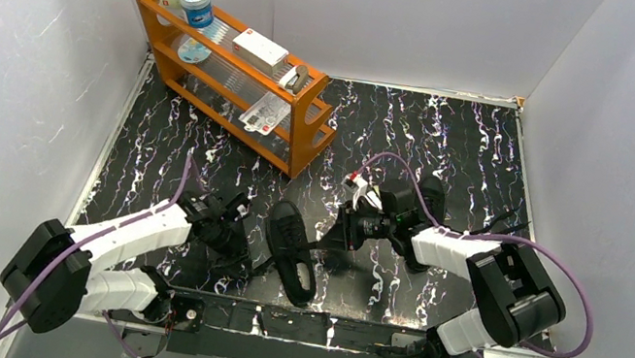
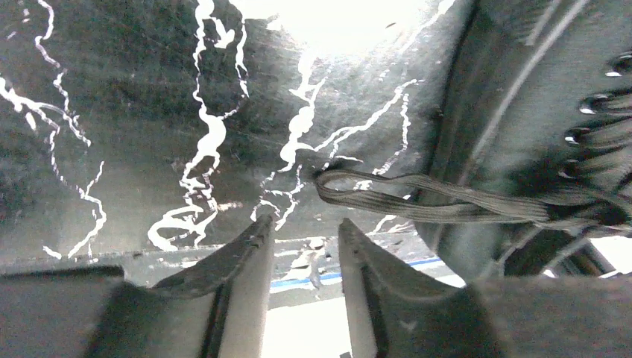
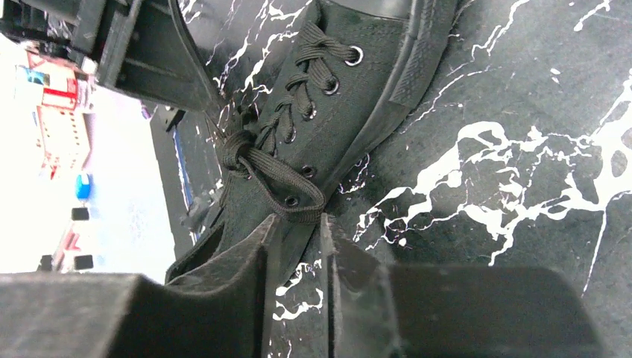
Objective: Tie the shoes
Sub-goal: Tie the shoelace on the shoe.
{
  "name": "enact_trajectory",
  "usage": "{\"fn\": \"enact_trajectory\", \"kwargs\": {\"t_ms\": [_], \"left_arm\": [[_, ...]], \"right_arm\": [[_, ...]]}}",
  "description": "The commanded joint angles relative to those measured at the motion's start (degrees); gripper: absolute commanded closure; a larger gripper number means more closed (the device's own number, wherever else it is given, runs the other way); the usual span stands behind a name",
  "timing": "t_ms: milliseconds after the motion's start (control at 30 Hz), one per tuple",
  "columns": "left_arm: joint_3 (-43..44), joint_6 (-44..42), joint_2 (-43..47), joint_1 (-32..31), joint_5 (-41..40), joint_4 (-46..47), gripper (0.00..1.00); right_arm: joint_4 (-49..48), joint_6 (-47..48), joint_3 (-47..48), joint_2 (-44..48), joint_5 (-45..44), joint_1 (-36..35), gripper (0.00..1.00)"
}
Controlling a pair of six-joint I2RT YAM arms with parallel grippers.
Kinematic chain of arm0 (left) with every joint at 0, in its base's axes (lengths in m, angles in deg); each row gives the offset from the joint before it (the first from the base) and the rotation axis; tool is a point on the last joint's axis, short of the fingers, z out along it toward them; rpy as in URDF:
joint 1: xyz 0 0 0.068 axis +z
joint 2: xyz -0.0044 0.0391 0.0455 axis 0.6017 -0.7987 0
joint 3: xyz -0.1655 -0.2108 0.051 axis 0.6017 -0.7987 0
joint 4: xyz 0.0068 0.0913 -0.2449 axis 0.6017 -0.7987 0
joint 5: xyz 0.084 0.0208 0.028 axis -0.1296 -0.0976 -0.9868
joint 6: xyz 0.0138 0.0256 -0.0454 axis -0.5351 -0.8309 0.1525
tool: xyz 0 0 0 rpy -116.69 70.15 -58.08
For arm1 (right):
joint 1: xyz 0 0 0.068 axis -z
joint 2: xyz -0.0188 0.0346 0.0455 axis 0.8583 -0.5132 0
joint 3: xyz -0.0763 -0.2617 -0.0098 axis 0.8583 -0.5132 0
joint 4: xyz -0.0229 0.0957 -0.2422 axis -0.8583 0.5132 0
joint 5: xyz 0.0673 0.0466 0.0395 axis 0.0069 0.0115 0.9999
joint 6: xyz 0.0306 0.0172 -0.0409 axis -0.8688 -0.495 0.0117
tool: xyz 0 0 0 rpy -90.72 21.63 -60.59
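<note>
- While the shoe [image 1: 291,251] lay between the arms, its lace [image 3: 313,71] showed a knot and two loops, one out to each side; bow judged unfinished.
- Left claw [image 2: 305,222] stood apart, empty.
- Right claw [image 3: 298,218] sat nearly together at one loop; grip unconfirmed.

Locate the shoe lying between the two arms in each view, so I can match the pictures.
Top external: the shoe lies low centre, between the arms.
Left wrist: at the right edge, its lace trailing left.
Right wrist: upper centre, running to the top edge.
Shared landmark: the black, white-veined table, seen in all three.
</note>
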Motion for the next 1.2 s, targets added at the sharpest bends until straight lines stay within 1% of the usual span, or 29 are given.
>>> {"fn": "enact_trajectory", "kwargs": {"t_ms": [0, 33, 67, 133, 200, 233, 267, 333, 433, 533, 700, 767, 800, 900, 1000, 1167], "left_arm": [[7.79, -3.36, 1.62, -0.19, -3.21, -8.93, 0.57], [8.63, -3.69, 2.3, -0.14, -3.91, -10.44, 0.53], [9.83, -4.0, 2.95, -0.21, -4.34, -11.56, 0.5], [12.16, -5.75, 3.84, -0.23, -3.4, -11.07, 0.45], [13.14, -10.02, 4.03, -0.28, 1.03, -5.34, 0.43], [12.74, -11.38, 3.92, -0.33, 4.6, 0.05, 0.41], [12.26, -11.7, 3.57, -0.48, 8.73, 5.13, 0.38], [11.56, -11.37, 1.69, -0.81, 12.85, 13.07, 0.34], [12.02, -12.69, -2.78, -1.24, 13.63, 15.63, 0.34], [12.08, -14.07, -6.54, -1.54, 14.1, 16.65, 0.39], [10.84, -14.18, -8.65, -1.64, 15.1, 20.08, 0.51], [10.58, -14.2, -9.47, -1.64, 15.42, 20.88, 0.58], [10.48, -14.04, -9.82, -1.64, 15.48, 21.18, 0.61], [10.41, -13.91, -10.4, -1.64, 16.23, 21.28, 0.78], [9.73, -13.72, -9.07, -1.64, 16.33, 18.92, 0.99], [6.26, -11.72, -3.36, -1.77, 18.59, 16.33, 1.0]], "right_arm": [[8.13, 5.16, 4.09, 3.8, 0.27, -0.03, 0.58], [10.75, 6.16, 4.8, 4.32, -1.31, 0.07, 0.54], [12.51, 7.11, 5.33, 4.64, -1.64, 0.23, 0.51], [15.15, 9.04, 6.54, 4.9, -1.84, 0.39, 0.45], [17.25, 11.1, 7.97, 4.6, -1.71, 0.4, 0.42], [18.06, 12.28, 8.75, 4.45, -1.58, 0.4, 0.42], [18.36, 13.01, 9.38, 4.15, -1.44, 0.36, 0.42], [19.0, 13.83, 10.58, 3.34, -1.21, 0.36, 0.42], [18.7, 13.46, 11.63, 2.51, -1.07, 0.38, 0.42], [16.95, 11.53, 11.31, 2.43, -0.98, 0.36, 0.44], [14.71, 9.57, 10.39, 1.43, -0.83, 0.38, 0.49], [14.26, 9.45, 10.19, 1.04, -0.77, 0.36, 0.51], [14.0, 9.22, 10.06, 0.72, -0.58, 0.36, 0.52], [13.46, 9.01, 9.98, -0.01, -0.24, 0.36, 0.55], [13.26, 8.36, 10.58, -0.87, -0.32, 0.4, 0.56], [12.97, 6.76, 12.46, -3.08, 0.71, -0.14, 0.53]]}}
